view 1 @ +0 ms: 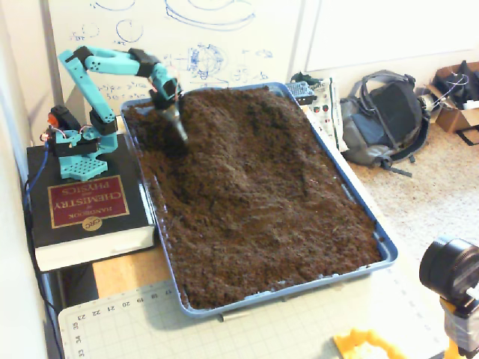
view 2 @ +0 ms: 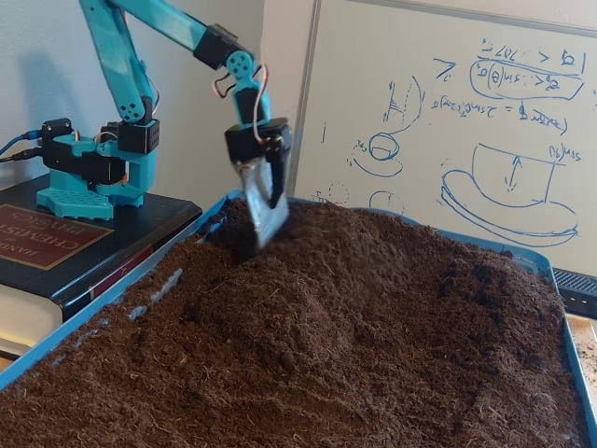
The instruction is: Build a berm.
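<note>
A blue tray (view 1: 386, 248) (view 2: 91, 315) holds loose dark brown soil. The berm (view 1: 224, 142) (view 2: 308, 285) is a low, rounded ridge running from the tray's back toward its middle. In both fixed views my turquoise arm reaches over the back left corner of the tray. My gripper (view 1: 179, 133) (view 2: 270, 229) points down, and its metal blade finger (view 2: 264, 205) hangs just above the soil at the berm's left flank. Nothing is held. The jaws overlap from both angles, so any gap between them is unclear.
The arm's base stands on a thick chemistry handbook (view 1: 82, 202) (view 2: 37, 238) left of the tray. A whiteboard (view 2: 466, 121) stands behind it. A backpack (view 1: 385, 120) lies on the floor to the right, and a camera (view 1: 449, 269) and a cutting mat (view 1: 150, 329) are in front.
</note>
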You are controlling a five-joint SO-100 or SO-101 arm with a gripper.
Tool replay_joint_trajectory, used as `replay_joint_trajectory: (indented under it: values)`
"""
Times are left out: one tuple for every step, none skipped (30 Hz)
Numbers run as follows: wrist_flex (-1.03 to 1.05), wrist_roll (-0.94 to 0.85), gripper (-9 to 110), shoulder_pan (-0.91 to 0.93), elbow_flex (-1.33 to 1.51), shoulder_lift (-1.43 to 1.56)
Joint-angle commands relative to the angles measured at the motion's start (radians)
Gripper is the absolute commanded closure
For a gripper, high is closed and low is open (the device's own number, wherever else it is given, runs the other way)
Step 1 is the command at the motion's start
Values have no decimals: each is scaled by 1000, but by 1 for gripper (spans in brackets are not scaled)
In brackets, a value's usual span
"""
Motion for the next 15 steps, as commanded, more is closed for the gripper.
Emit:
replay_joint_trajectory:
  values:
    - [41,-8,101,-34,110,163]
    - [61,-8,101,-34,147,189]
    - [81,-8,101,-35,183,212]
    - [101,-8,101,-35,201,225]
    - [126,-8,101,-35,204,230]
    - [150,-8,101,-38,202,233]
    - [173,-8,101,-40,196,242]
    - [196,-8,101,-35,186,245]
    - [218,-8,101,-32,176,247]
    - [229,-8,101,-25,166,249]
    - [238,-8,101,-6,155,249]
    - [244,-9,101,18,144,250]
    - [245,-11,101,46,133,253]
    - [247,-12,101,75,129,265]
    - [247,-25,101,100,132,282]
